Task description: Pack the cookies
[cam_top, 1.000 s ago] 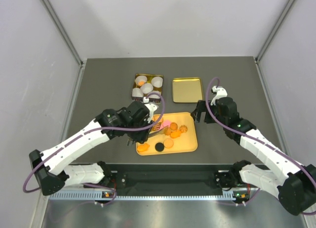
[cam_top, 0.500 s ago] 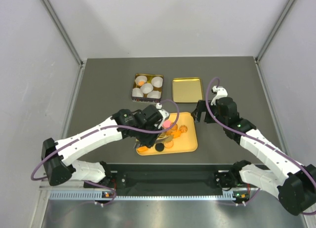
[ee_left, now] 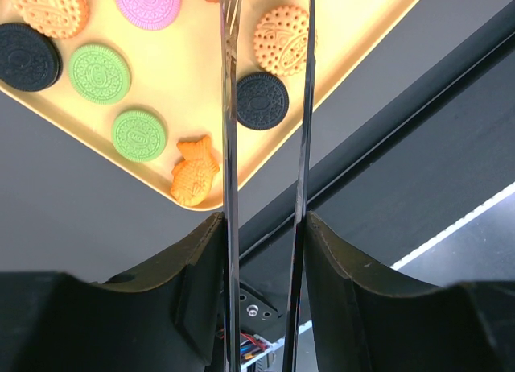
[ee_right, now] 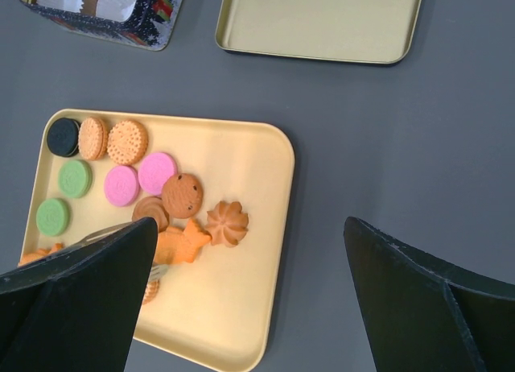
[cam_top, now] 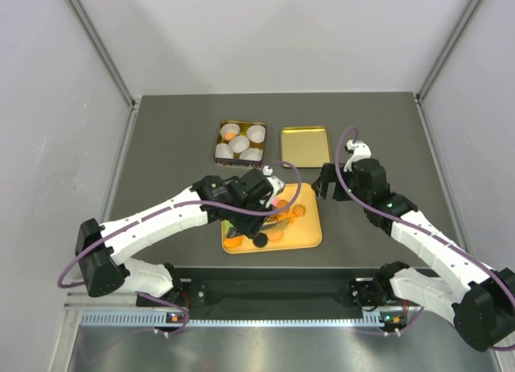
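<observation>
The cookies lie on a yellow tray: pink, green, black, tan and orange ones, also in the right wrist view. My left gripper is over the tray's left half, shut on thin metal tongs whose two arms stand apart. In the left wrist view the tong arms straddle a black cookie and a tan one. The tong tips hold nothing that I can see. My right gripper is open and empty, above the table just right of the tray.
A dark tin with several white paper cups stands behind the tray, one cup holding an orange cookie. An empty gold tin lid lies to its right, also in the right wrist view. Grey walls enclose the table.
My left arm has swung right and forward, bringing the tongs from the tray's left edge over the cookies. The right arm has not moved.
</observation>
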`<control>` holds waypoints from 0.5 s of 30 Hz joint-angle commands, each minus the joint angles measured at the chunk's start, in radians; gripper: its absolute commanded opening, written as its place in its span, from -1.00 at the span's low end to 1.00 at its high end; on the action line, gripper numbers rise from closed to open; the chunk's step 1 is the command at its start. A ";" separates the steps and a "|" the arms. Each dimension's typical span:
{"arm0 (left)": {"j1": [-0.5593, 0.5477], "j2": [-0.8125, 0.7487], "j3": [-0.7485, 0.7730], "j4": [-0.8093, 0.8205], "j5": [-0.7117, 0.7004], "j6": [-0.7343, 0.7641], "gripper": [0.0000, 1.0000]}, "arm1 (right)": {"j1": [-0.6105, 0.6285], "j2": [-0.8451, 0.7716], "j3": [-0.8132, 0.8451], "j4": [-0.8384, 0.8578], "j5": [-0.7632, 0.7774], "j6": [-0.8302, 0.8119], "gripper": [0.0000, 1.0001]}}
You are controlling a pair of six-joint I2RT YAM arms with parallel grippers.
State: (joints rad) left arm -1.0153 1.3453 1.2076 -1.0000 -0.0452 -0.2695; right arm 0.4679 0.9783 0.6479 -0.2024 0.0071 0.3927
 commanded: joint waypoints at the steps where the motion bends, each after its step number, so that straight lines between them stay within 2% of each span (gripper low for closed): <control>1: -0.005 0.012 0.036 0.052 -0.007 0.023 -0.06 | -0.009 -0.012 0.010 0.024 0.017 -0.014 0.99; 15: -0.011 0.052 0.052 0.075 0.011 0.036 -0.07 | -0.009 -0.016 0.007 0.021 0.019 -0.015 0.99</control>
State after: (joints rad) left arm -1.0180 1.3991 1.2144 -0.9703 -0.0422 -0.2546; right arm 0.4679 0.9779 0.6479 -0.2028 0.0113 0.3923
